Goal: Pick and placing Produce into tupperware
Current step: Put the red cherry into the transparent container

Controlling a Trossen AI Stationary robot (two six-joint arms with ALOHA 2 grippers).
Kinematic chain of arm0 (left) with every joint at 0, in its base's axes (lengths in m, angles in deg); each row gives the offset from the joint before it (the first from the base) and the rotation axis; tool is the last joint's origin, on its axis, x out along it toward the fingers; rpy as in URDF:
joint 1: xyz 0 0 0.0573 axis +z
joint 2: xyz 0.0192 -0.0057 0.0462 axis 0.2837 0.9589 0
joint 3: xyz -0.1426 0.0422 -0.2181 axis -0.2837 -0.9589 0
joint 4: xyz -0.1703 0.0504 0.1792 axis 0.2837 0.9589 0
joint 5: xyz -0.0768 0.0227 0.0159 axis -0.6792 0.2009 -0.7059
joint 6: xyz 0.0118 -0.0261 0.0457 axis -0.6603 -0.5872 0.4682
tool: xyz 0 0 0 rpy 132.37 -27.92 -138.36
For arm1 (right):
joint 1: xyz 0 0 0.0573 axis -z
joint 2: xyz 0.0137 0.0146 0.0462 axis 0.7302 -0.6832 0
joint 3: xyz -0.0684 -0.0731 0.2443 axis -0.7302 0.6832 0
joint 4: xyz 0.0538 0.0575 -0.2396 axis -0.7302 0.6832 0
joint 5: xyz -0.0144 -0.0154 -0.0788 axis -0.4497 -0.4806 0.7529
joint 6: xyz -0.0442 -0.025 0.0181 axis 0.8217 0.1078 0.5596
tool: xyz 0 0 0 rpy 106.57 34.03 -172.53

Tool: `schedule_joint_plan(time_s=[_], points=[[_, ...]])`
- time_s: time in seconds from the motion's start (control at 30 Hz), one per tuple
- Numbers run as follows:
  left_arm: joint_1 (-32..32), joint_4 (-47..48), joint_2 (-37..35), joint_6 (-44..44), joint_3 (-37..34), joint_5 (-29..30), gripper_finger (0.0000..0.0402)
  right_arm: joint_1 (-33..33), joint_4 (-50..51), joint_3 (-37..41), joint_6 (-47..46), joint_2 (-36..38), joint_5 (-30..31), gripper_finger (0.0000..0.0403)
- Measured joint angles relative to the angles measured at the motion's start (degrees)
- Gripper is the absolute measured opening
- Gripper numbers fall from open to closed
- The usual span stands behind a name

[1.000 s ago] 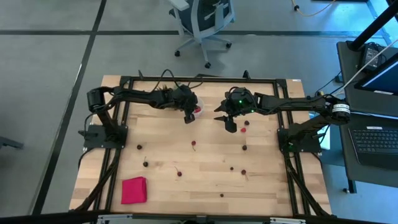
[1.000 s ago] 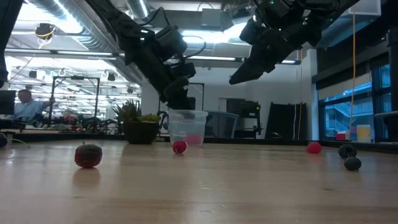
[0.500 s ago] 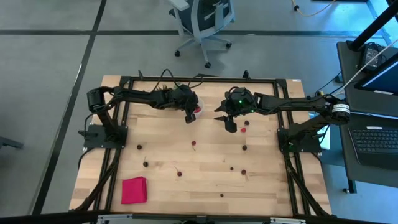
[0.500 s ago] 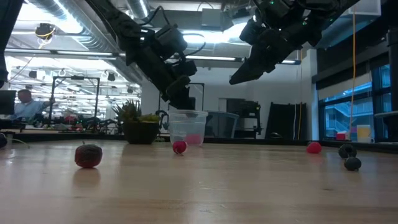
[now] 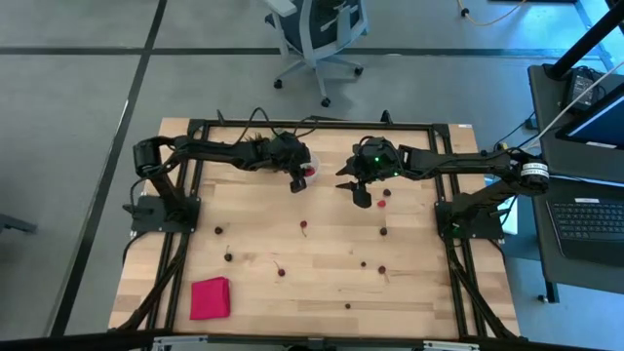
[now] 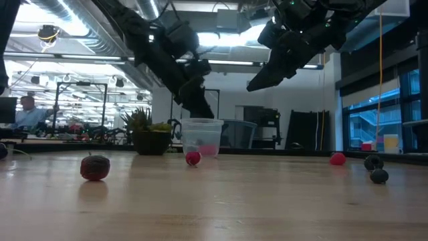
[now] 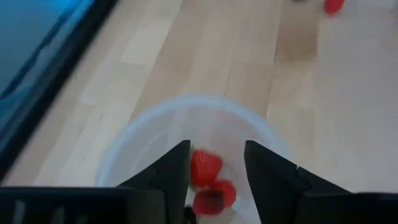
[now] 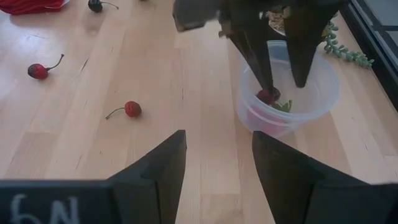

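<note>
The left gripper (image 7: 214,171) hangs directly over the tupperware (image 7: 149,134), its fingers apart with nothing between them; through the gap, red produce (image 7: 205,168) lies on the bottom of the container. Seen from the other arm, those fingers (image 8: 258,56) reach down to about the rim, one tip right beside a dark red fruit. Judging from that, this is a release made at about rim height so the fruit drops into the cup.

The tupperware (image 5: 310,168) stands at the far middle of the table (image 5: 253,292), close to the left arm's reach and just to the right of a small spiky potted plant (image 6: 148,132) at the far edge.

The right gripper (image 5: 361,192) waits to the right of the cup, raised above the table. Its fingers stand apart and empty, angled down toward the wood, probably ready for the next pick, since a red fruit (image 5: 386,192) lies just right of it.

Much produce is left outside the cup: fruits are scattered across the middle and near right of the table, among them a stemmed cherry (image 8: 127,109) near the container and another (image 5: 305,226) toward the middle. A pink-red cloth (image 5: 210,297) lies flat at the near left, well apart from the work.
</note>
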Motion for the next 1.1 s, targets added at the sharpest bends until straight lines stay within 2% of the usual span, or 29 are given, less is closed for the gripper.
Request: schedule_joint_plan(time_s=[0.13,0.27,0.4,0.5,0.67,0.77,0.9,1.1], points=[[-0.9,3.6,-4.0,0.6,0.0,-1.2,0.0156,0.0,0.2,0.0,0.0,0.0,0.0,0.0186],[-3.4,10.2,-7.8,2.9,0.0,-7.1,0.0156,0.0,0.5,0.0,0.0,0.0,0.0,0.0186],[-6.9,14.4,-8.5,2.9,0.0,-14.3,0.0157,0.0,0.4,0.0,0.0,0.0,0.0,0.0186],[-10.4,13.7,-7.5,3.1,-0.3,-15.0,0.0157,0.0,0.4,0.0,0.0,0.0,0.0,0.0186],[-15.4,13.8,-5.6,7.2,-1.2,-11.5,0.0157,0.0,0.4,0.0,0.0,0.0,0.0,0.0186],[-17.3,12.9,-4.5,6.5,-1.3,-10.3,0.0157,0.0,0.4,0.0,0.0,0.0,0.0,0.0186],[-18.8,9.0,-3.1,-3.7,-1.3,-4.8,0.0157,0.0,0.4,0.0,-0.1,0.0,0.0,0.0186],[-20.2,9.5,-2.3,-17.1,-1.3,5.0,0.0157,0.0,0.7,0.0,-1.2,0.0,0.0,0.0186]])
